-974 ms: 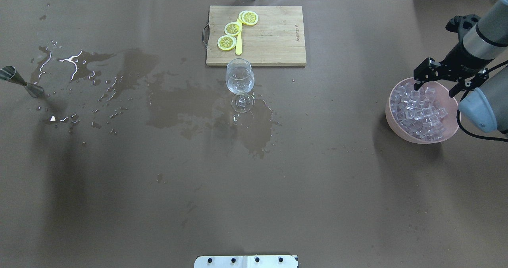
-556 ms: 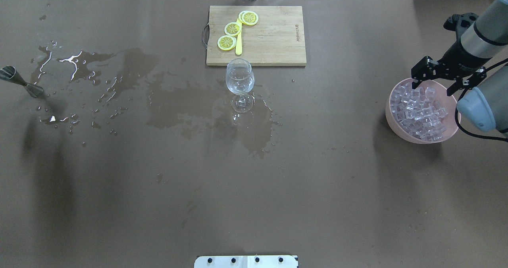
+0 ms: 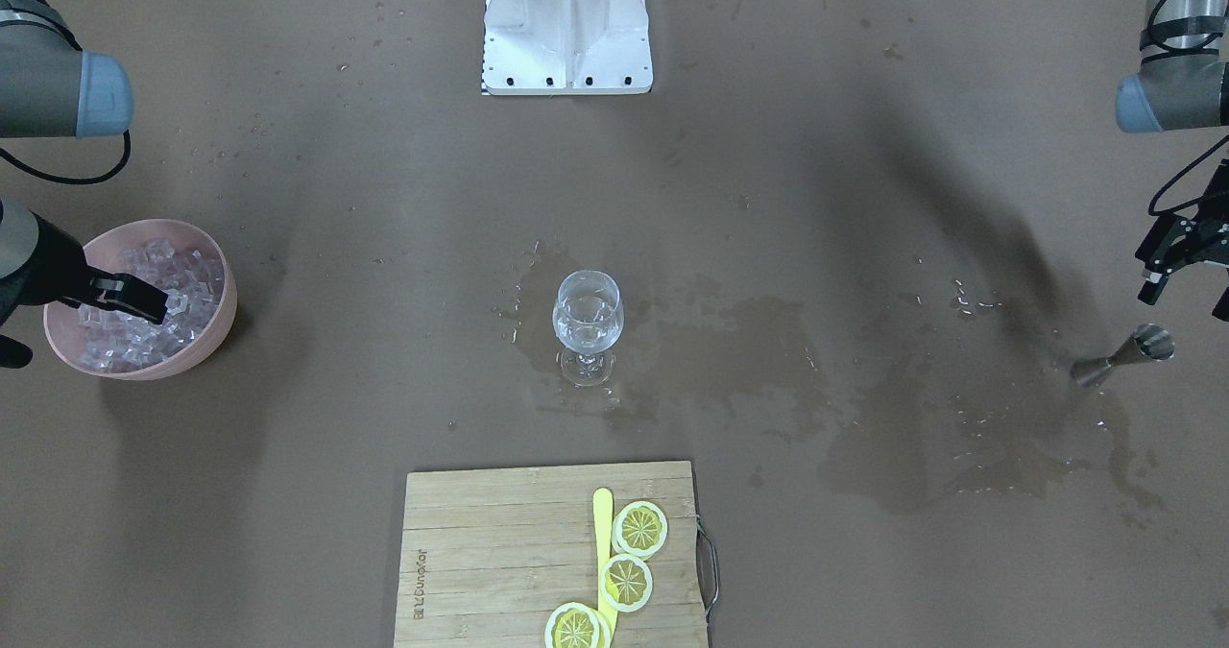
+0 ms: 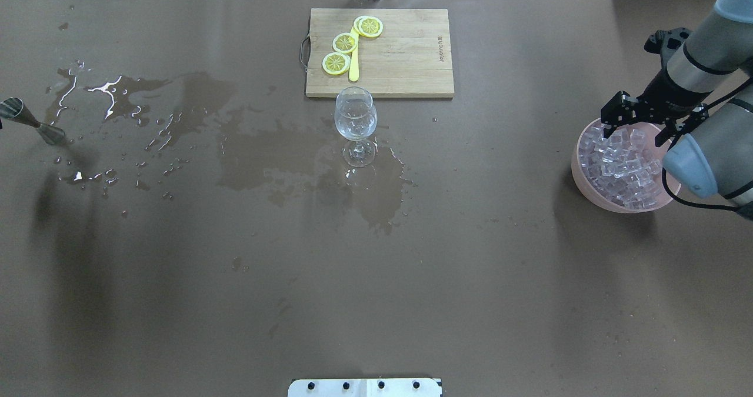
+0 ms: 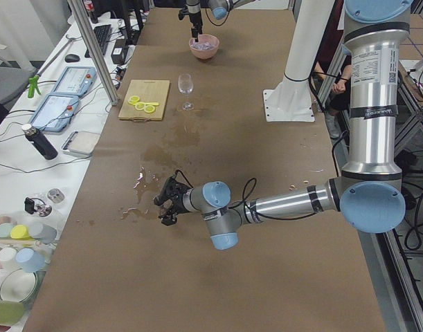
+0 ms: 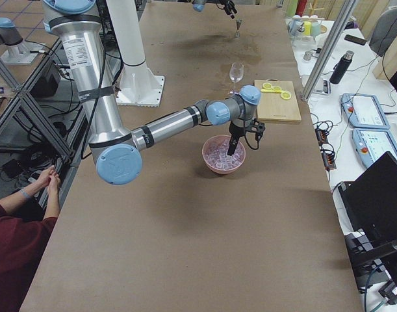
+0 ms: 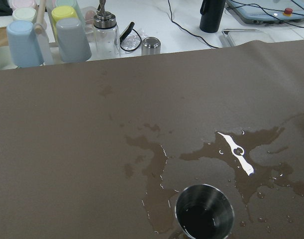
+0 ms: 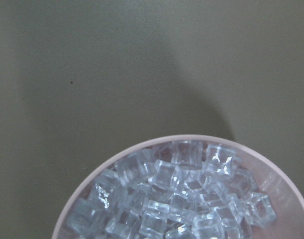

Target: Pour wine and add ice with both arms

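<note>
At 3 o'clock on the tabletop (image 4: 412,267), ice (image 4: 623,170) heaped in a pink bowl (image 4: 579,176). Over its 12 o'clock side, the right hand (image 4: 635,137), fingers spread, pinching nothing. At centre, a little wine (image 4: 355,127) in a stemmed glass (image 4: 355,117). Out at 9 o'clock, the left hand (image 3: 1189,298), likewise spread, near a steel jigger (image 3: 1123,355) but apart from it.
</note>
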